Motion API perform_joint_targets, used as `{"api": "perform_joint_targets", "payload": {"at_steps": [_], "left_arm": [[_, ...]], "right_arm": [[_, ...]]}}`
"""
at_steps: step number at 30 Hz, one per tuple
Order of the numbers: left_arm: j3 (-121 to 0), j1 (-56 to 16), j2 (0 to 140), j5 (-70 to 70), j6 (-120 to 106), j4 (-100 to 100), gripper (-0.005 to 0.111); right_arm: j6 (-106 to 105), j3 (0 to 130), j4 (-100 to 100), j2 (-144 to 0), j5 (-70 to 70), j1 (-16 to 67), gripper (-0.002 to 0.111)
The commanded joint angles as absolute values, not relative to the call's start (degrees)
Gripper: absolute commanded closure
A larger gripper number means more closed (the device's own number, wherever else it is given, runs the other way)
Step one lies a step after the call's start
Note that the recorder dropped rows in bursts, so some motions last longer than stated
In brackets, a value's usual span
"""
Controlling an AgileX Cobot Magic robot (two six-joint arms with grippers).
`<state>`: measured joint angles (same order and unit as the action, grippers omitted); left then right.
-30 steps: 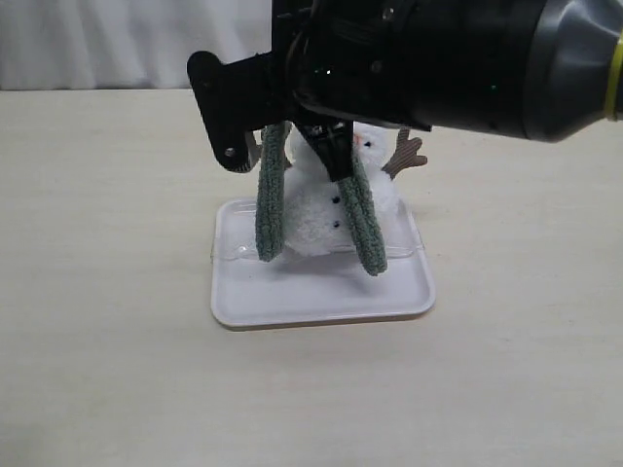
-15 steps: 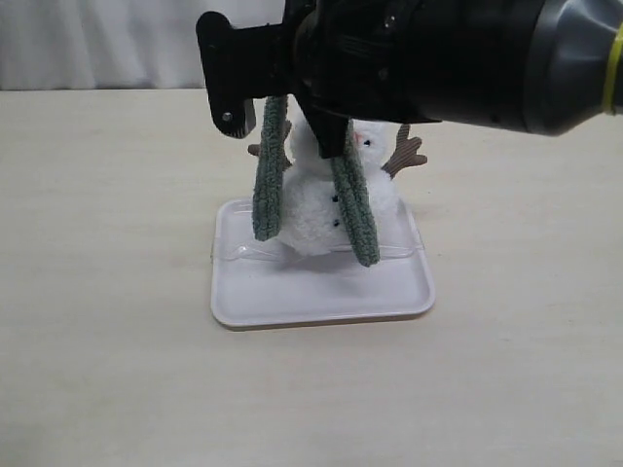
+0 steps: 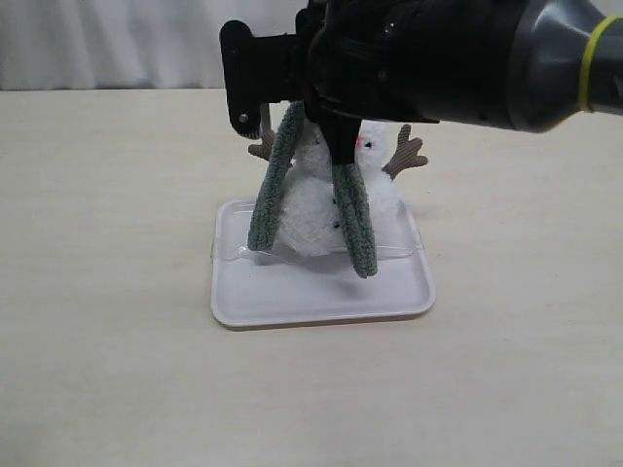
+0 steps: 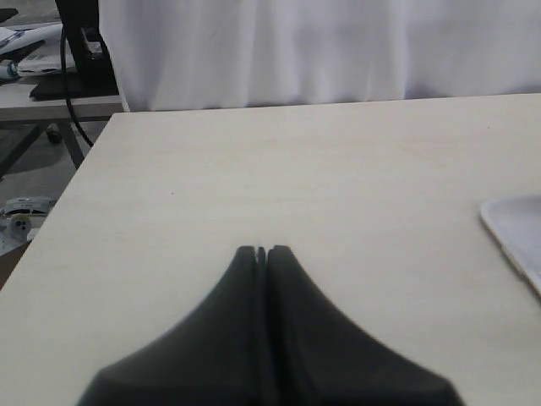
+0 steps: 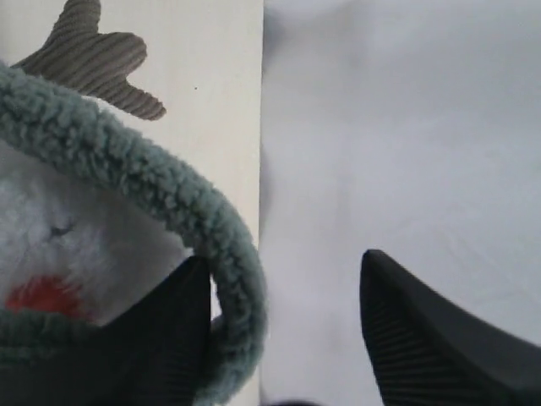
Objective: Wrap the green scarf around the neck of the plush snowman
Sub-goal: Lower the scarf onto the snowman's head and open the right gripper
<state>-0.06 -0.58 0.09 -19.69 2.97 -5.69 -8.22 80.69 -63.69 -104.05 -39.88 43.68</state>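
The plush snowman [image 3: 310, 209] stands on a white tray [image 3: 321, 297], its head mostly hidden behind my right arm. The green scarf [image 3: 266, 199] hangs over its neck area, both ends falling down the front in an inverted V. My right gripper [image 3: 292, 112] is open around the top of the scarf. In the right wrist view the scarf [image 5: 156, 186] loops over the snowman's face [image 5: 51, 216] and rests against one finger of the open right gripper [image 5: 283, 283]. My left gripper [image 4: 262, 251] is shut, empty, over bare table.
A brown branch arm [image 3: 404, 156] sticks out on the snowman's right side; another arm [image 5: 89, 55] shows in the right wrist view. The tray's corner [image 4: 516, 228] lies off to one side in the left wrist view. White curtain runs behind the table.
My right gripper has risen and shifted right. The scarf's left strand now leans inward at the top, and the right hanging end sits slightly lower.
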Motion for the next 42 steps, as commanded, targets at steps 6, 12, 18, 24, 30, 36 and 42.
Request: {"api": "perform_joint_targets", "payload": {"at_steps": [6,12,18,24,30,36,42], "left_arm": [[0.0,-0.8,0.0,-18.9,3.0,-5.4,0.107],[0.0,-0.8,0.0,-18.9,3.0,-5.4,0.107],[0.0,-0.8,0.0,-18.9,3.0,-5.4,0.107],[0.0,-0.8,0.0,-18.9,3.0,-5.4,0.107],[0.0,-0.8,0.0,-18.9,3.0,-5.4,0.107],[0.0,-0.8,0.0,-18.9,3.0,-5.4,0.107],[0.0,-0.8,0.0,-18.9,3.0,-5.4,0.107]], "right_arm": [[6.9,82.3,-61.7,-104.1,-45.0,41.8,0.055],[7.8,83.9,-50.7,-104.1,-38.9,38.5,0.055],[6.3,83.9,-39.3,-104.5,-39.0,34.0,0.055],[3.7,83.9,-31.9,-104.3,-40.4,33.1,0.055],[4.2,87.1,-25.7,-104.2,-36.7,33.1,0.055],[6.9,89.8,-24.5,-104.2,-37.0,32.6,0.055],[6.9,90.0,-21.6,-104.2,-43.5,30.1,0.055]]}}
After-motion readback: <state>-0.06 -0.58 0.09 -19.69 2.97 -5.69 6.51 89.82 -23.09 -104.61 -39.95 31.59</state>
